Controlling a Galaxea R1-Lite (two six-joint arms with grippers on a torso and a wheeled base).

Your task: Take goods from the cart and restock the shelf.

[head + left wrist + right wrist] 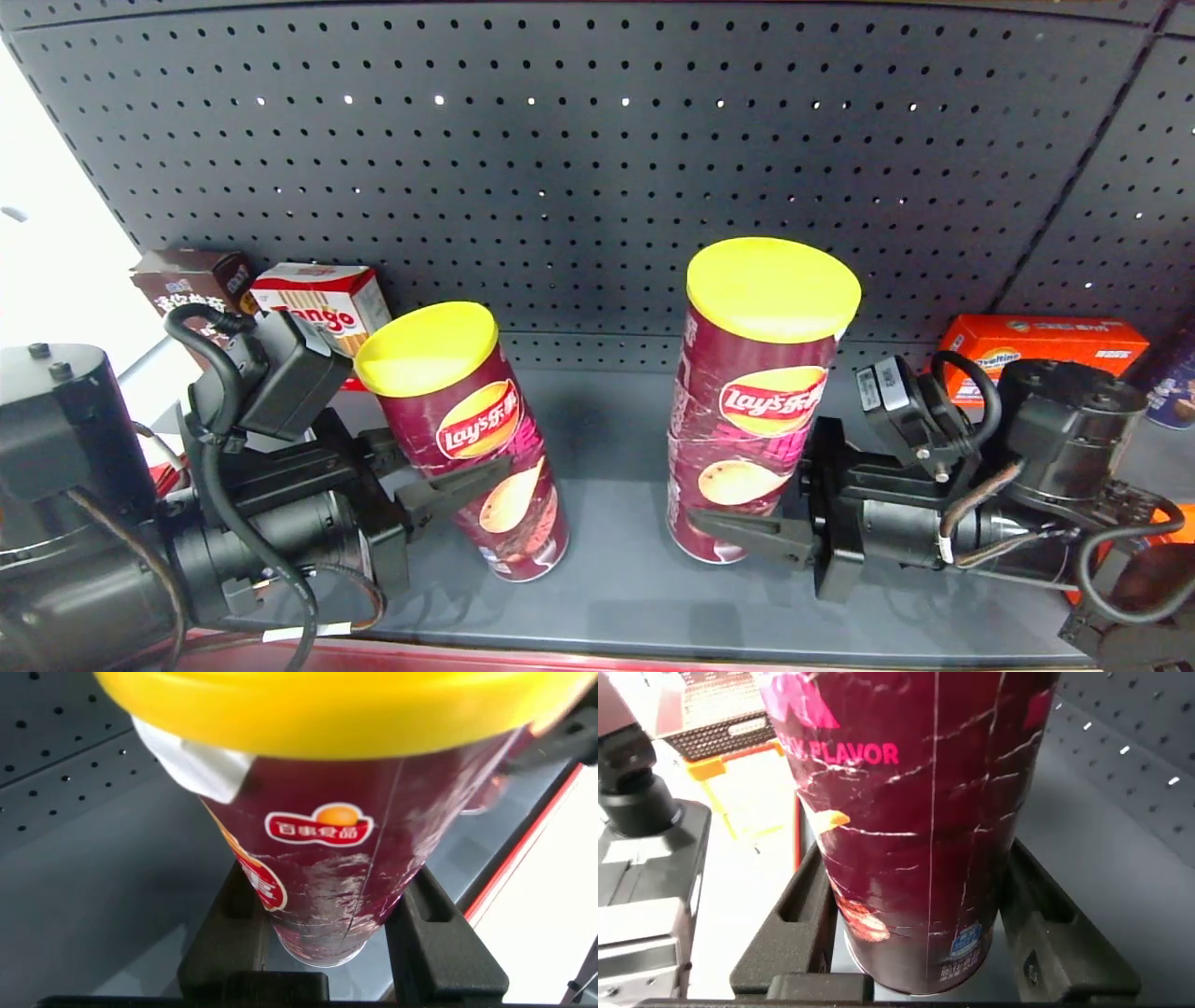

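Looking through the head camera, I have one chip can in each gripper, the right one held up above the grey shelf (616,583) in front of the perforated back panel (597,168).

The left gripper (471,481) has its jaws closed on the lower half of the left chip can (467,420). That can leans, with its yellow lid (427,345) tipped toward my left and its base nearer the shelf's middle. In the left wrist view, the black fingers (234,929) press against both sides of the maroon tube (327,877). I cannot tell whether its base sits flat on the shelf.

The right gripper (738,513) has its jaws closed low on the right chip can (756,392). This can is held close to upright, well apart from the left one. In the right wrist view, the fingers (799,919) clamp the tube (915,840) on both sides.

A brown box (191,280) and a red-and-white wafer box (327,303) stand at the back left, just behind the left can. An orange box (1036,345) lies at the back right, behind the right arm. The right wrist view also shows a dark mesh basket (724,728) on an orange frame, off the shelf's front edge.
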